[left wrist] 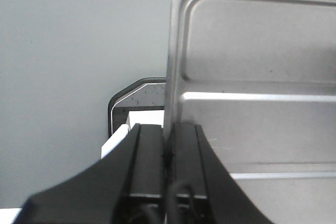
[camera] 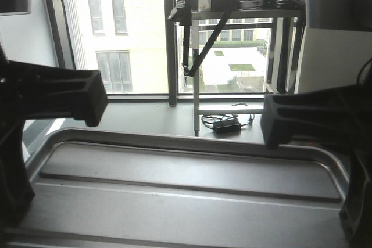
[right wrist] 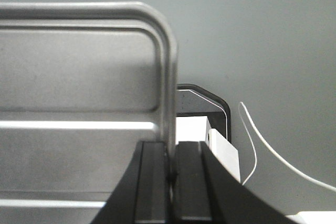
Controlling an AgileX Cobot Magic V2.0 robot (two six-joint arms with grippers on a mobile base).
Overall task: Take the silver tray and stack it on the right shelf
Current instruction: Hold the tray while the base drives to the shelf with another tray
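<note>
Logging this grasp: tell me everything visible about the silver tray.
The silver tray is shiny, metal-looking, rectangular with rounded corners, a low raised rim and two long parallel ridges along its empty floor. It hangs roughly level, crosswise before the front camera. The left hand and right hand each pinch the rim at opposite ends; nothing else visibly touches it.
</note>
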